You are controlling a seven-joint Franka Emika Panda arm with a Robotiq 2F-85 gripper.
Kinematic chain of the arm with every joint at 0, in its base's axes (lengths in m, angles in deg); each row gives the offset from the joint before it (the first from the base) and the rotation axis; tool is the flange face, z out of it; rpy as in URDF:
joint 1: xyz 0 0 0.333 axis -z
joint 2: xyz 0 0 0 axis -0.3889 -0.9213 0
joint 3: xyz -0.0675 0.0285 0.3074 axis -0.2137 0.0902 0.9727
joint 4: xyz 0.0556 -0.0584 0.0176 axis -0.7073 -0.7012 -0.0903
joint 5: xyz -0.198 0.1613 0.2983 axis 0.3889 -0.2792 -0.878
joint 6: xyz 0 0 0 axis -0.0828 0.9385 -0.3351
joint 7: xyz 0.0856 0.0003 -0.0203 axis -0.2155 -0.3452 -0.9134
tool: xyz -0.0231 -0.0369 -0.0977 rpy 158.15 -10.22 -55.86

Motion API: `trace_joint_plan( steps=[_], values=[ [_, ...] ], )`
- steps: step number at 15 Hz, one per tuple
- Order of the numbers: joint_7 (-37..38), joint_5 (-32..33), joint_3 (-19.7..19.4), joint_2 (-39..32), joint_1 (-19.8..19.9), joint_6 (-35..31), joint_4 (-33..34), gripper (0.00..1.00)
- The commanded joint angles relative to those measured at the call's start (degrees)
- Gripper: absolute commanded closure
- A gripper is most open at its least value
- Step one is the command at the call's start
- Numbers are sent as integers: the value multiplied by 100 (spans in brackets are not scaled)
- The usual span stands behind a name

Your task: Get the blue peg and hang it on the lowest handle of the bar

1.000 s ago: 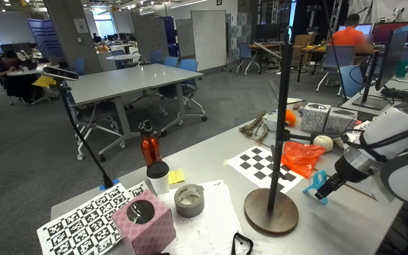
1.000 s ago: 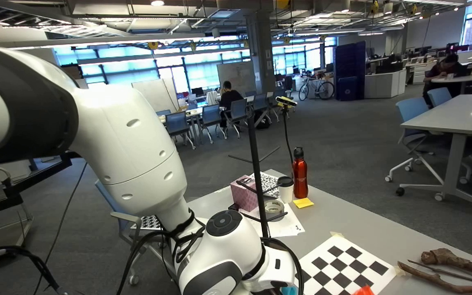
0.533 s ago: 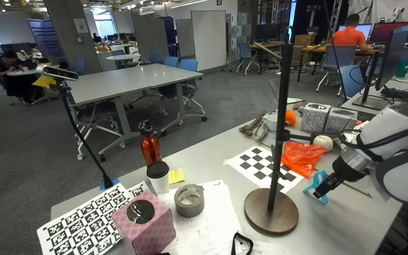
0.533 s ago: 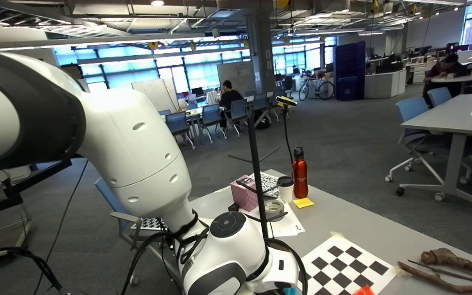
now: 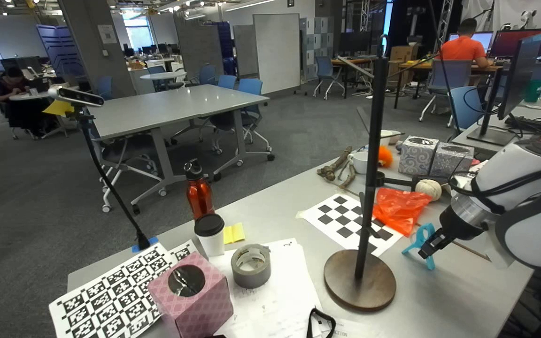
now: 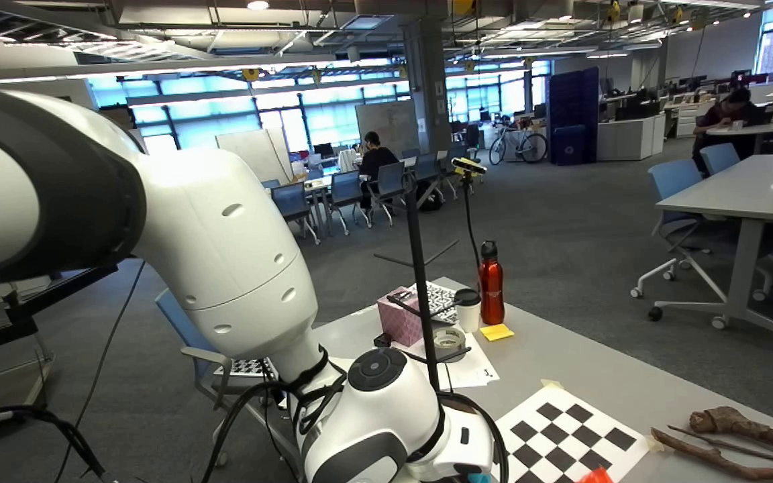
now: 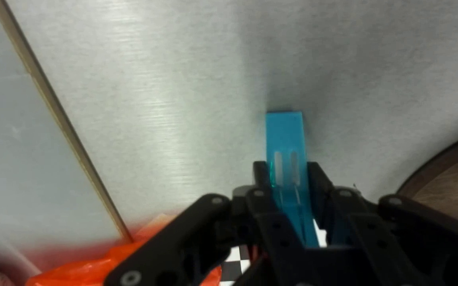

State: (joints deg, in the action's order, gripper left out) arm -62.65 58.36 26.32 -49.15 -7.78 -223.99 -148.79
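1. Blue peg [image 7: 286,139]: btwn the two dark fingers [image 7: 259,172] of the tool [image 7: 287,171], one finger on each side.
2. Tool is pinching the peg. The peg's legs touch the worktop [image 5: 463,300].
3. In an exterior view the peg is abt upright, legs spread apart, w/ the tool reaching in from the R.
4. Bar [image 5: 371,178]: tall, thin, black, upright, to the L of the peg & apart from it. Has thin black arms [image 6: 393,259] sticking out at a few heights.
5. Round brown base [image 5: 341,281] is flat under the bar; its edge shows on the R in the wrist view.
6. Far side of peg: crinkly orange bag [image 5: 399,209], w/ the check sheet [image 5: 334,213] by it.
7. Farther back: sticks [image 5: 332,166], white mug [image 5: 359,163], white ball [image 5: 428,188] & 2 silver boxes [image 5: 417,157].
8. L of bar: tape roll [image 5: 251,279] on white papers [image 5: 280,300]; pink box [image 5: 200,305] is nearer & more L.
9. Past the pink box: cup w/ black lid [image 5: 212,244], yellow paper [image 5: 234,233], red bottle [image 5: 199,195].
10. Robot arm [image 6: 225,255] blocks most of the peg in an exterior view; just a bit of blue shows at the bottom.
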Motion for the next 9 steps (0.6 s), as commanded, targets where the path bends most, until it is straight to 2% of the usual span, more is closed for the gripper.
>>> trace_joint_plan(
  steps=[1,9],
  values=[
    [-118,80,-72,-115,-27,-152,115,93],
    [-166,169,73,503,169,184,-279,93]
  ],
)
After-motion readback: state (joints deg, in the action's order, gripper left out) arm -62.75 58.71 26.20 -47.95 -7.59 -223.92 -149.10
